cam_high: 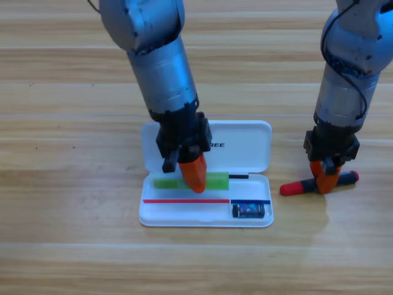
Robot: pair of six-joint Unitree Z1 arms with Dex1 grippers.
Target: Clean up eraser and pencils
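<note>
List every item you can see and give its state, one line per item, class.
White case: open, lid standing up.
Green pencil: held by the left claw over the case's tray.
Eraser: lying in the tray's lower right compartment.
Red-and-black pencil: lying on the table right of the case, right claw down on it.
Table: carrying the case and pencil.
</note>
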